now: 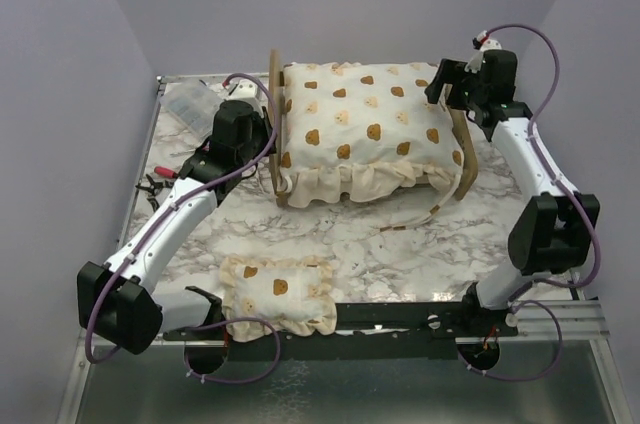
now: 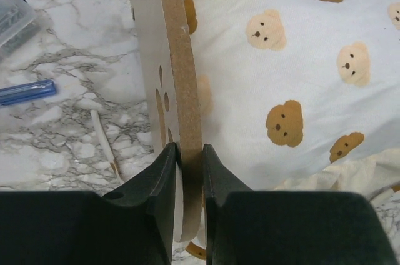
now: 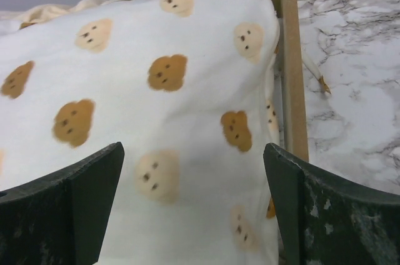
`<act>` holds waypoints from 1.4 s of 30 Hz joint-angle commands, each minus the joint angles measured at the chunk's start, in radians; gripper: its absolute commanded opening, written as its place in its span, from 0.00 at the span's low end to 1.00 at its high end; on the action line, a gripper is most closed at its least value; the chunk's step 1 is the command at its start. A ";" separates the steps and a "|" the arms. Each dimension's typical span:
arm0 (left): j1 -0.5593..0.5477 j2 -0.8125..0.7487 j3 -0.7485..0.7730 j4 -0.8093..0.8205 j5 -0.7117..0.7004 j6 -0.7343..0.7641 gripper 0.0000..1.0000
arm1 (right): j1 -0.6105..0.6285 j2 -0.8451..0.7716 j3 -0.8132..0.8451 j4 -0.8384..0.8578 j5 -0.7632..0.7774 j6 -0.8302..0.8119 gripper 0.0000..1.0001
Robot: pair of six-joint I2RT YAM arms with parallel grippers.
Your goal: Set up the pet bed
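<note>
The pet bed stands at the back centre of the table, with its plywood headboard (image 1: pixel 273 124) on the left and its low footboard (image 1: pixel 462 149) on the right. A cream bear-print cushion (image 1: pixel 365 124) fills it and hides the base. My left gripper (image 1: pixel 262 129) is shut on the headboard's top edge (image 2: pixel 181 59), one finger on each face, beside the paw cutout. My right gripper (image 1: pixel 452 84) hangs open over the cushion's right end (image 3: pixel 156 109), with the footboard (image 3: pixel 292 77) behind its right finger. A small matching pillow (image 1: pixel 278 294) lies near the front edge.
A clear plastic box (image 1: pixel 190 104) sits at the back left. On the marble beside the headboard lie a blue pen (image 2: pixel 25 92) and a thin stick (image 2: pixel 105 146). A red-handled tool (image 1: pixel 158 182) lies at the left edge. A thin strap (image 1: pixel 415 219) trails in front of the bed.
</note>
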 commanded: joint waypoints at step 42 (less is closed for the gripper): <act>-0.086 -0.471 -0.455 -0.075 -0.142 -0.002 0.99 | 0.990 0.023 -0.406 0.396 0.622 0.354 0.56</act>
